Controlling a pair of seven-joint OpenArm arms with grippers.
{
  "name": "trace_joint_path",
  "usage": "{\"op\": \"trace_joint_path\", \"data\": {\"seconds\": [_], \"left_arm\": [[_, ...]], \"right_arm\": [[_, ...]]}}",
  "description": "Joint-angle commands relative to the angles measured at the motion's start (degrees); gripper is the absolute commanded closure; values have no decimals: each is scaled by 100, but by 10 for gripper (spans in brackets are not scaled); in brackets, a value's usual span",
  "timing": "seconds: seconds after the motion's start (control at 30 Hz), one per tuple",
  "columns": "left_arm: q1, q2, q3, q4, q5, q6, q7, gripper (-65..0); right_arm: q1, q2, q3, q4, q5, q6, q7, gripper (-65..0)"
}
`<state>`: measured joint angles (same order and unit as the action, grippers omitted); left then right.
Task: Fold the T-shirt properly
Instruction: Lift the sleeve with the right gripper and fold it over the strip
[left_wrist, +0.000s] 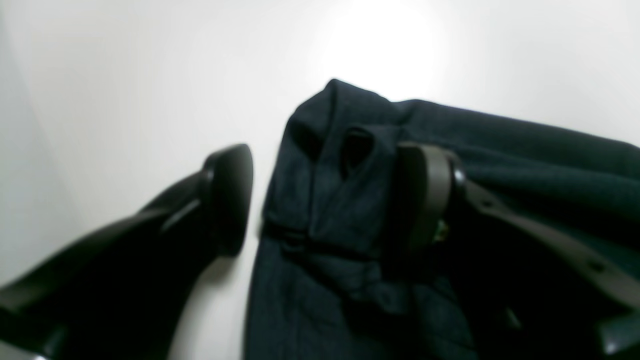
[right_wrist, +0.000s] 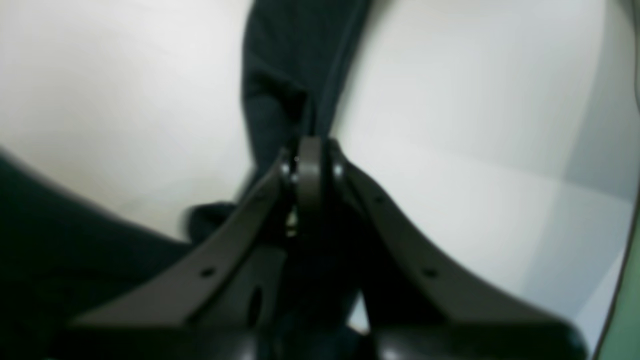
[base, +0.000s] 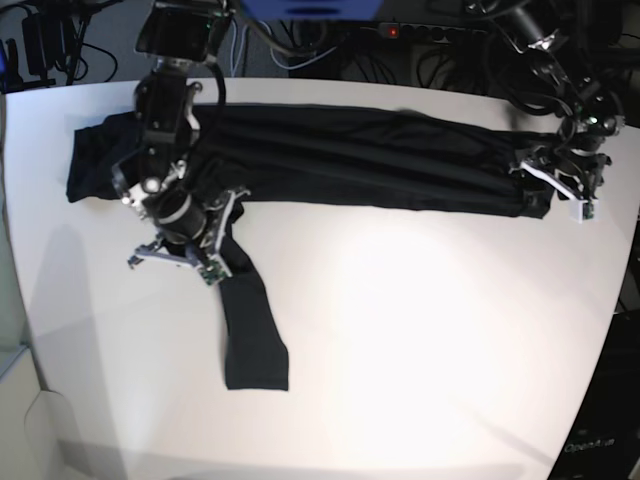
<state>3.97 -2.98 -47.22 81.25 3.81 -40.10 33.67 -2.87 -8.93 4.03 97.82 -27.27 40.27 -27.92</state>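
The T-shirt (base: 360, 160) is dark, near black, and lies stretched in a long band across the back of the white table, with one sleeve (base: 250, 330) trailing toward the front. My right gripper (base: 205, 255) sits at the top of that sleeve. In the right wrist view it (right_wrist: 310, 170) is shut, with the dark fabric (right_wrist: 290, 75) running up from between its tips. My left gripper (base: 562, 185) is at the band's far right end. In the left wrist view it (left_wrist: 325, 200) is open and straddles the shirt's edge (left_wrist: 320, 165): one finger (left_wrist: 227, 200) over bare table, the other (left_wrist: 425, 195) on cloth.
The white table (base: 420, 340) ends in a curved edge at the right and front. Cables and a power strip (base: 440, 30) lie behind the back edge. Both arms reach in from the back.
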Motion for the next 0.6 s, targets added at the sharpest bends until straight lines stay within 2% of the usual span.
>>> {"op": "trace_joint_path", "data": {"seconds": [0.0, 0.23, 0.4, 0.57], "left_arm": [[-32, -58, -3, 64, 10, 10, -22, -406], [-32, -66, -3, 64, 10, 10, -22, -406], [-32, -75, 217, 55, 10, 10, -22, -406], [-58, -5, 252, 55, 441, 10, -22, -406]], "right_arm": [[-60, -7, -232, 288, 76, -27, 133, -3], [-807, -7, -1383, 1246, 50, -27, 133, -3], [-1027, -7, -2016, 1334, 32, -27, 124, -3], [-1247, -7, -2438, 1352, 32, -27, 124, -3]]}}
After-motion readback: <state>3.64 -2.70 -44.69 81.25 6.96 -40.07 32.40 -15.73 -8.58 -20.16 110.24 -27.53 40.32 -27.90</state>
